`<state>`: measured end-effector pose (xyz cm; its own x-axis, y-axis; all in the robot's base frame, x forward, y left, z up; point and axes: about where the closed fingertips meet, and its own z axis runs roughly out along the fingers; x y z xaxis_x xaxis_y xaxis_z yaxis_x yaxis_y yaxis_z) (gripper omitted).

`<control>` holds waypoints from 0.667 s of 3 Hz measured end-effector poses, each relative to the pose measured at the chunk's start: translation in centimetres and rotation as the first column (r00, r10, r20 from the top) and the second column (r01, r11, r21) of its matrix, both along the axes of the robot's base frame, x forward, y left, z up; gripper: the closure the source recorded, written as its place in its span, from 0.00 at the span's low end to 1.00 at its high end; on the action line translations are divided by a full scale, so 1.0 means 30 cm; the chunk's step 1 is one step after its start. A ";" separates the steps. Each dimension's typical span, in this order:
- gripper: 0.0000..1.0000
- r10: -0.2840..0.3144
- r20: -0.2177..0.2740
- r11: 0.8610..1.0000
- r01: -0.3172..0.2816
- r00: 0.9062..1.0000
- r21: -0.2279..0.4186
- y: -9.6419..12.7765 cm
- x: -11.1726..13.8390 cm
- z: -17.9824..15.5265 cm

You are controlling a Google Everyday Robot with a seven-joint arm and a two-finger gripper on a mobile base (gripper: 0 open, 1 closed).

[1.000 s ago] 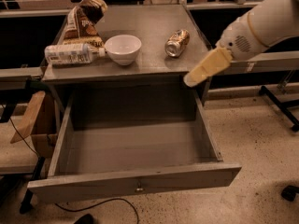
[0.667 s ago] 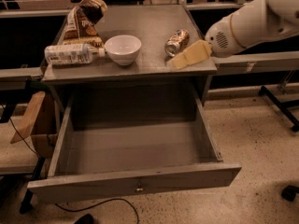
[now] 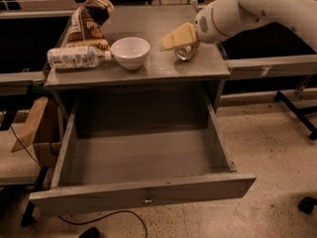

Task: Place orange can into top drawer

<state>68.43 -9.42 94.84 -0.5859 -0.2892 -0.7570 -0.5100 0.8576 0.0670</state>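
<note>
The orange can (image 3: 186, 53) lies on its side on the grey tabletop (image 3: 148, 71), right of centre, with its silver end facing me. My gripper (image 3: 176, 37), pale yellow on a white arm that comes in from the upper right, sits just above and to the left of the can and covers its upper part. I cannot tell whether it touches the can. The top drawer (image 3: 148, 157) is pulled fully out below the tabletop and has nothing in it. Its front panel carries a small metal knob (image 3: 147, 200).
A white bowl (image 3: 130, 52) stands left of the can. A white-labelled plastic bottle (image 3: 77, 57) lies at the tabletop's left edge, with a brown snack bag (image 3: 88, 21) behind it. A cardboard box (image 3: 34, 128) sits left of the drawer. A cable (image 3: 114, 217) runs under it.
My gripper has moved left and away from me, from off the table's right front corner to over the can. The can, bowl, bottle and drawer have not moved.
</note>
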 end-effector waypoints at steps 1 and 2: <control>0.00 -0.136 -0.040 0.990 0.134 0.990 -0.052 0.016 0.154 -0.014; 0.00 -0.206 -0.107 0.977 0.198 0.973 -0.083 0.021 0.231 -0.062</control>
